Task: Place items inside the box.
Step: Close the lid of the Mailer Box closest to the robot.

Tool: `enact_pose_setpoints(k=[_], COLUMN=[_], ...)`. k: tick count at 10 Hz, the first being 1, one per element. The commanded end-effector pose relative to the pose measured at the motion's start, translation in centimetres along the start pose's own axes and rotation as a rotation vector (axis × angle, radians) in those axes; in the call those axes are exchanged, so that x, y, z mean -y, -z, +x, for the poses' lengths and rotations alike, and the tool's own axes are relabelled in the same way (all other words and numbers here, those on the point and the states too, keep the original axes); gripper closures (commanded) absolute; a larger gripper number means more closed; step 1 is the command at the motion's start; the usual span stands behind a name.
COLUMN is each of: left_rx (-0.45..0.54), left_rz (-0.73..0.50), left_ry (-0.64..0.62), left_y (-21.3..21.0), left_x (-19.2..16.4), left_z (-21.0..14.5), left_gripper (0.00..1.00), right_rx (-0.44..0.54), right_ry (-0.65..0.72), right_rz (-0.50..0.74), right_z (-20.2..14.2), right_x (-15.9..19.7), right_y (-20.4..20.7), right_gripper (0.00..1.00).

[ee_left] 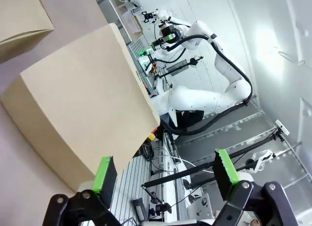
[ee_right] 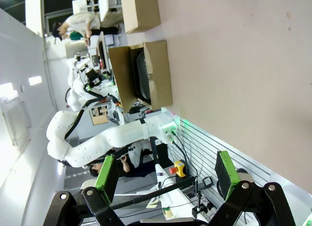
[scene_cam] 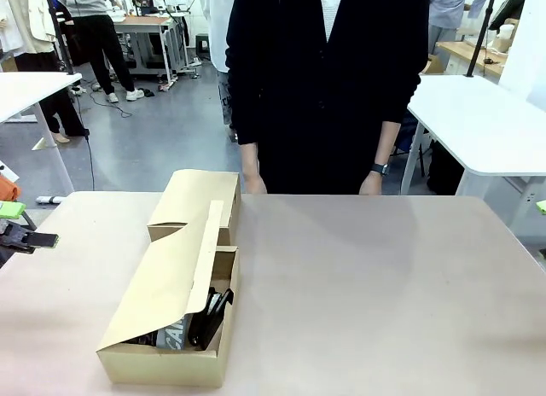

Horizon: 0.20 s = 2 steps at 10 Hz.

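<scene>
A pale pinkish table (scene_cam: 384, 285) runs across a busy workshop, a person (scene_cam: 328, 80) standing at its far side. At the left edge, the left gripper (scene_cam: 24, 239) rests released, jaws apart and empty. The cardboard box (scene_cam: 171, 328) sits left of centre, its lid half-raised, probably for loading; dark items (scene_cam: 209, 315) already lie inside. The right gripper (ee_right: 165, 179) also gapes, holding nothing.

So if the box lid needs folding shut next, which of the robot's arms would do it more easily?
Probably the left. The box sits on the robot's left side of the table, and the open left gripper faces its raised lid close up. The right gripper sees it from farther off.
</scene>
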<state>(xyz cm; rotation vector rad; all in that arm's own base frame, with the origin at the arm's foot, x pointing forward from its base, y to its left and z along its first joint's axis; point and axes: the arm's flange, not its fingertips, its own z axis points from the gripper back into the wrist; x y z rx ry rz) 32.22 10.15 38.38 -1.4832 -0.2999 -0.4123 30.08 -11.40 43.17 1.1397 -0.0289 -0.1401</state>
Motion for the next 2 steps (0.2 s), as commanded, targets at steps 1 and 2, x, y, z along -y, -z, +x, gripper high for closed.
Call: enact_pose_setpoints(k=[1,2], left_rx=[0.005,0.005], left_rz=[0.005,0.005], left_ry=[0.011,0.011], left_y=[0.18,0.18], left_x=[-0.16,-0.16], left_z=[-0.51,-0.51], left_gripper=[0.0,0.0], right_rx=[-0.009,-0.009], right_ry=[-0.015,-0.015], right_rz=[-0.004,-0.004], right_z=[-0.21,-0.21], right_x=[0.04,0.04], right_y=[-0.3,-0.3], right_gripper=[0.0,0.0])
